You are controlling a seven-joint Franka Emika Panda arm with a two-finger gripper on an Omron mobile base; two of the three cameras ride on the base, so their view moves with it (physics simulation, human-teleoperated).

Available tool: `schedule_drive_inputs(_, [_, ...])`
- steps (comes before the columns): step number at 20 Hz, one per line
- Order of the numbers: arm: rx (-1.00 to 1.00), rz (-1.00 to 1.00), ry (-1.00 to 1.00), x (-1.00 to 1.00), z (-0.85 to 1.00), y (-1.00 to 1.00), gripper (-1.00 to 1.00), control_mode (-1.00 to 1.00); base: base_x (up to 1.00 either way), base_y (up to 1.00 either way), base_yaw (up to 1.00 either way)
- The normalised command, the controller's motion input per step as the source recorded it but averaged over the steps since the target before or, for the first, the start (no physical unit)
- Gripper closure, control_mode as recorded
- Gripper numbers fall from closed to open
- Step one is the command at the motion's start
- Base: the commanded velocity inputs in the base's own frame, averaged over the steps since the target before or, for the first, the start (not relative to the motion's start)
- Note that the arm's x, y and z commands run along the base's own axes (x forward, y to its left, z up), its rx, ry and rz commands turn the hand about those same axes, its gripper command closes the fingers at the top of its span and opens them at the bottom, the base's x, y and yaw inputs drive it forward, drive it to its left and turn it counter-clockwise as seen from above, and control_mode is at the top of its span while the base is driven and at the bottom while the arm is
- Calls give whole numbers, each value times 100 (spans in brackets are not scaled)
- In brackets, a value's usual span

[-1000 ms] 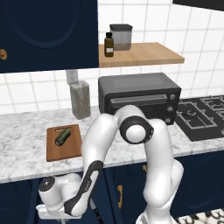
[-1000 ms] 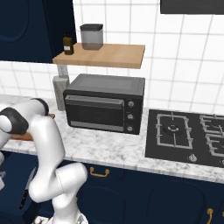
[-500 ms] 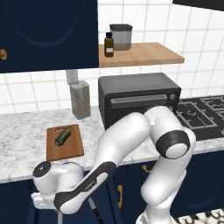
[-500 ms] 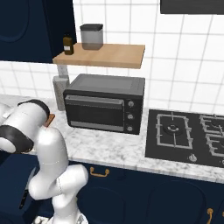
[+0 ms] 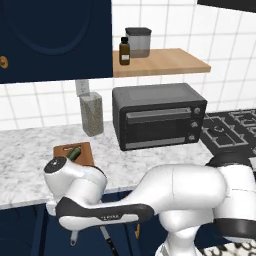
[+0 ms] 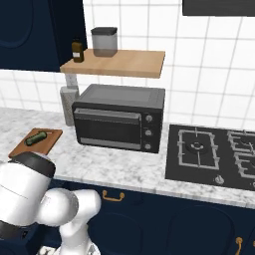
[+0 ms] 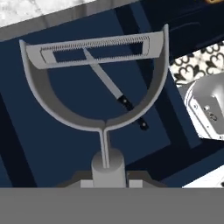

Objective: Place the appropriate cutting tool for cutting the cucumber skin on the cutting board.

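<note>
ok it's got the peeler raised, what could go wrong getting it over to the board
1. The gripper holds the peeler only by the slim end of its handle, so a fast swing could tilt or drop it.
2. The hand is above the counter edge; moving across too low could catch the wide forked head on the edge.
3. The cucumber already lies on the small cutting board, so setting down carelessly could knock it off.

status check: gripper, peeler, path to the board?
Gripper shut on peeler, raised, above counter level. Cutting board on counter with cucumber on it. Knife lies beyond peeler. Counter edge below the hand.
</note>
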Motion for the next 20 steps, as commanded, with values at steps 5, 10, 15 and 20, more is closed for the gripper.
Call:
schedule_drive_inputs(5, [6, -8, -2, 40, 50, -74, 100, -100, 0, 0, 0])
schedule_drive_inputs(10, [9, -10, 0, 67, 47, -58, 100, -100, 0, 0, 0])
schedule_drive_inputs(15, [3, -7, 0, 70, 34, -20, 100, -100, 0, 0, 0])
schedule_drive_inputs(20, [0, 0, 0, 44, 5, 0, 100, -100, 0, 0, 0])
